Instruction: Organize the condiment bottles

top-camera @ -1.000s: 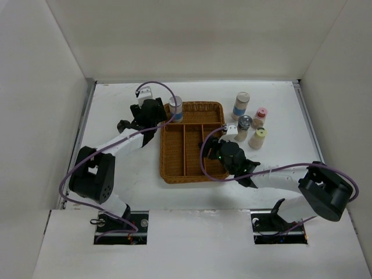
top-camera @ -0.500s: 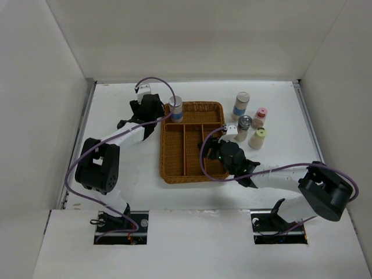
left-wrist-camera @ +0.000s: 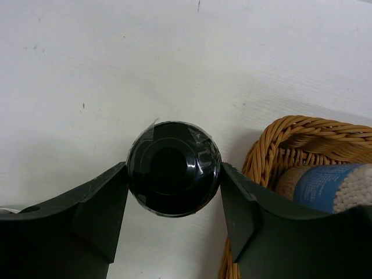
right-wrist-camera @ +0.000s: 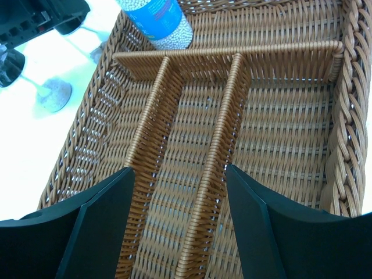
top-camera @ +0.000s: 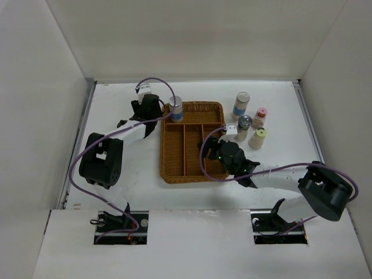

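My left gripper [left-wrist-camera: 173, 192] is shut on a black-capped bottle [left-wrist-camera: 173, 165], its fingers touching the round cap on both sides, just left of the wicker tray [left-wrist-camera: 290, 139]. In the top view the left gripper [top-camera: 152, 110] hides this bottle. A blue-labelled bottle [top-camera: 175, 108] stands in the tray's far left corner and shows in the right wrist view [right-wrist-camera: 160, 20]. My right gripper [right-wrist-camera: 179, 171] is open and empty over the tray's dividers [right-wrist-camera: 224, 116]; it also shows in the top view [top-camera: 216, 145]. Right of the tray stand a blue-labelled bottle [top-camera: 240, 105], a pink-capped [top-camera: 259, 117], a silver-capped [top-camera: 244, 127] and a yellow-capped bottle [top-camera: 257, 138].
The brown wicker tray [top-camera: 168, 174] lies mid-table with three long compartments and one cross compartment at the far end. White walls enclose the table on three sides.
The left arm's elbow has swung right and forward and its gripper has shifted slightly toward the back, near the tray's far left corner. The right arm has not moved.
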`<state>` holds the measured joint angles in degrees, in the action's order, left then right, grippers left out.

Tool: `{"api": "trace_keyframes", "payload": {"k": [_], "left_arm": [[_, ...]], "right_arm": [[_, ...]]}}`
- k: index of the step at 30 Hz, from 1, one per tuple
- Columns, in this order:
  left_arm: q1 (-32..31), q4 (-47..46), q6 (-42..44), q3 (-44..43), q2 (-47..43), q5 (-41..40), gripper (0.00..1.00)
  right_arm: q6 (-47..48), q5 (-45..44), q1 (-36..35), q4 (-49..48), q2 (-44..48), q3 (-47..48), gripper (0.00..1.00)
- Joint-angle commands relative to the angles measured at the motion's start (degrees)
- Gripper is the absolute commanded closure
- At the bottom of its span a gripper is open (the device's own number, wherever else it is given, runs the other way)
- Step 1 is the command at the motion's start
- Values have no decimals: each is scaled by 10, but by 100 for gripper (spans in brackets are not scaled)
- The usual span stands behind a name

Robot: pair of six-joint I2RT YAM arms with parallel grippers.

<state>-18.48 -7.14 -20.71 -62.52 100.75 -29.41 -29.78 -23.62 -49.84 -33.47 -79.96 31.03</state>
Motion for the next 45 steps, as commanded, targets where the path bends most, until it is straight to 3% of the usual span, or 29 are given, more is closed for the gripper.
{"api": "trace_keyframes", "payload": {"k": [1, 5, 13, 19, 21, 26, 28, 45], "left_arm": [[0, -21, 7, -28, -4, -7, 56], [-1, -30, 0, -2, -50, -23, 67], [-36, -29, 20, 10, -231, -56, 70], [-109, -23, 39, -32, -289, -45, 70], [-137, -22, 40, -59, -274, -32, 70], [-198, -25, 39, -117, -216, 9, 70], [-211, -31, 38, -135, -184, 13, 70], [-216, -57, 48, -192, 42, 18, 69]], "right_arm": [[-3, 5, -1, -24, 0, 10, 29], [2, 4, -2, -23, 4, 11, 29], [0, 2, -2, -26, 9, 6, 29], [-11, -6, 2, -26, 24, -3, 31], [-12, -34, 3, -33, 43, -17, 32], [-31, -73, 17, -35, 88, -45, 67], [-32, -84, 23, -41, 107, -55, 71], [-52, -86, 46, -31, 102, -58, 43]]}}
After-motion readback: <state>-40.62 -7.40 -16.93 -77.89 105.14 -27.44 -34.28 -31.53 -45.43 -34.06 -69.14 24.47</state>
